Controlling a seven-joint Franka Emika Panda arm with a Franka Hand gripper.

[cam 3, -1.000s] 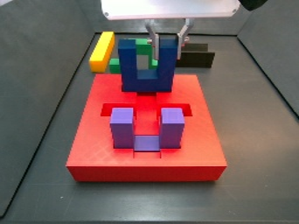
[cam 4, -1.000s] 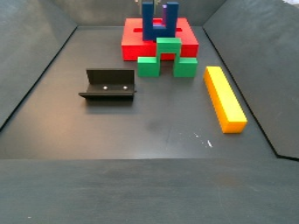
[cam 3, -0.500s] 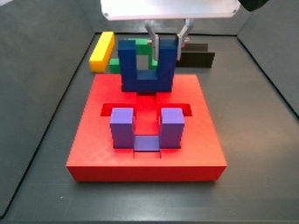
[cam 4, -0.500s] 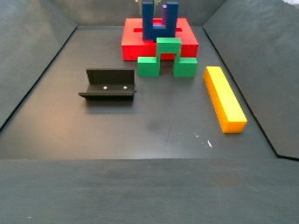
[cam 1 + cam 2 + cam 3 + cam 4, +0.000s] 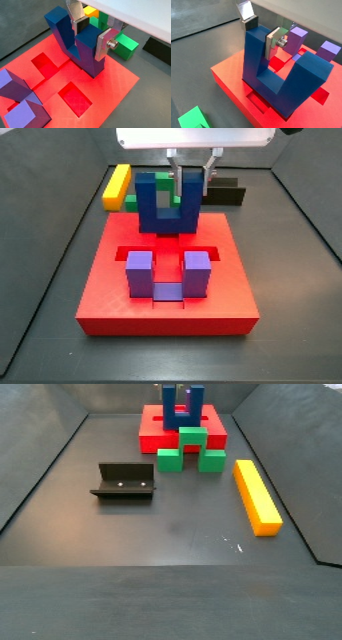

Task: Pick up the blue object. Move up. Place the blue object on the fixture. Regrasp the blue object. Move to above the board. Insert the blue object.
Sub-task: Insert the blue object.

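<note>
The blue object (image 5: 170,206), a dark blue U-shaped block, stands prongs-up over the far part of the red board (image 5: 120,308). My gripper (image 5: 191,173) is shut on one of its prongs. In both wrist views the silver fingers (image 5: 105,44) with dark pads press that prong from two sides; the gripper (image 5: 261,34) grips near the prong's top. The block's base (image 5: 93,70) touches the board (image 5: 120,95). The black fixture (image 5: 123,481) stands bare on the floor, apart from the board (image 5: 154,429).
A lighter purple U-shaped block (image 5: 170,275) sits in a cut-out at the board's near side. A green block (image 5: 191,449) stands by the board's edge. A long yellow bar (image 5: 257,496) lies on the floor. Grey walls enclose the floor.
</note>
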